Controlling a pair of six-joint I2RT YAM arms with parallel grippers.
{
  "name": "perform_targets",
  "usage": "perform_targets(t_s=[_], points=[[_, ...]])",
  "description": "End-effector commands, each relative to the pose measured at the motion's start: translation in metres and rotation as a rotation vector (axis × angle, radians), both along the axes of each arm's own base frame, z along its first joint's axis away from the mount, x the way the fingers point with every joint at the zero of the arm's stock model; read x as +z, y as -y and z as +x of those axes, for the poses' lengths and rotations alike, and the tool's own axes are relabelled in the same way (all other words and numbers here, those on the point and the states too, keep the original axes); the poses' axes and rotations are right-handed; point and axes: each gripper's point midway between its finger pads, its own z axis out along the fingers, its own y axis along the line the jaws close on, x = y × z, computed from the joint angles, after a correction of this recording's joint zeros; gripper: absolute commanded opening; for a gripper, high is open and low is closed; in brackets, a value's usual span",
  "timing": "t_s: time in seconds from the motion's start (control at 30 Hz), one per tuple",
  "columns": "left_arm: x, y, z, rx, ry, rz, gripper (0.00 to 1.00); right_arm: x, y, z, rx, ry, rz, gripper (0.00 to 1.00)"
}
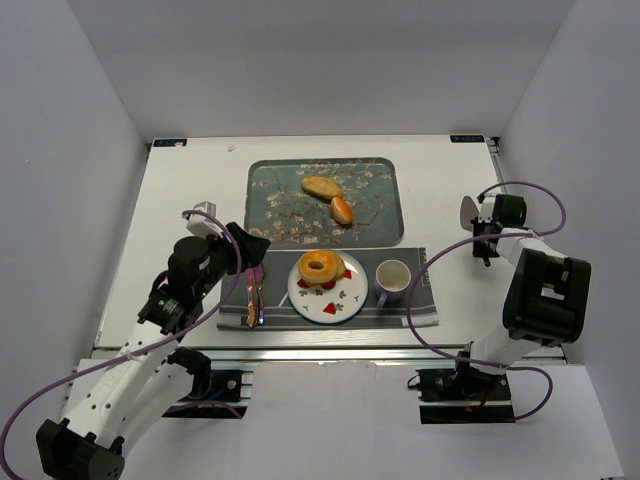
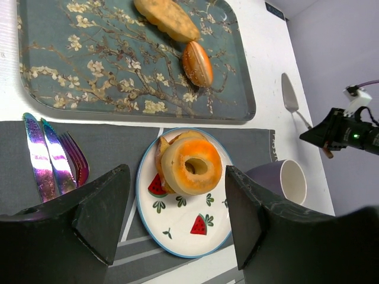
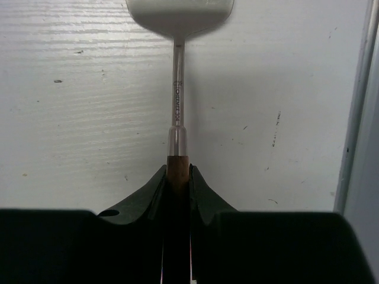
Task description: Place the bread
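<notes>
An orange ring-shaped bread lies on a white plate with strawberry prints. Two more breads, a long loaf and a small oval bun, lie on the blue floral tray. My left gripper is open and empty, hovering just above and left of the plate. My right gripper is shut on the wooden handle of a metal spatula at the right side of the table.
A grey placemat carries the plate, a purple cup and iridescent cutlery. White walls enclose the table on three sides.
</notes>
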Motion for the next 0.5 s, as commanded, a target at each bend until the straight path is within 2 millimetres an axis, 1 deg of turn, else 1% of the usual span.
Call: perform_targets(t_s=[0.0, 0.03, 0.1, 0.13, 0.17, 0.2, 0.23, 0.3, 0.33, 0.37, 0.43, 0.47], points=[[0.016, -0.001, -0.001, -0.002, 0.054, -0.027, 0.75, 0.005, 0.003, 0.018, -0.031, 0.053, 0.03, 0.06], [0.015, -0.001, -0.002, 0.0, 0.053, -0.026, 0.75, 0.003, 0.004, 0.018, -0.027, 0.047, 0.027, 0.12], [0.014, -0.002, -0.004, 0.001, 0.049, -0.027, 0.75, 0.0, 0.006, 0.018, -0.022, 0.037, 0.033, 0.19], [0.016, -0.003, -0.006, 0.001, 0.056, -0.03, 0.75, 0.0, 0.01, 0.018, -0.024, 0.035, 0.028, 0.25], [0.016, -0.008, -0.004, 0.03, 0.057, -0.024, 0.75, 0.0, 0.011, 0.018, -0.024, 0.033, 0.026, 0.28], [0.017, -0.009, -0.005, 0.034, 0.062, -0.025, 0.75, 0.003, 0.009, 0.02, -0.007, 0.039, 0.049, 0.31], [0.018, -0.009, -0.005, 0.035, 0.065, -0.026, 0.75, 0.004, 0.01, 0.02, -0.005, 0.039, 0.048, 0.41], [0.018, -0.01, -0.006, 0.038, 0.062, -0.024, 0.75, 0.013, 0.012, 0.018, 0.014, 0.044, 0.046, 0.49], [0.02, -0.01, -0.006, 0.04, 0.065, -0.025, 0.75, 0.022, 0.016, 0.02, 0.018, 0.058, 0.047, 0.72], [0.021, -0.011, -0.006, 0.04, 0.067, -0.026, 0.75, 0.033, 0.018, 0.02, 0.048, 0.079, 0.034, 0.86], [0.022, -0.011, -0.006, 0.041, 0.07, -0.025, 0.75, 0.046, 0.019, 0.019, 0.069, 0.098, 0.016, 0.89], [0.023, -0.011, -0.007, 0.04, 0.074, -0.029, 0.75, 0.06, 0.021, 0.022, 0.075, 0.131, -0.003, 0.89]])
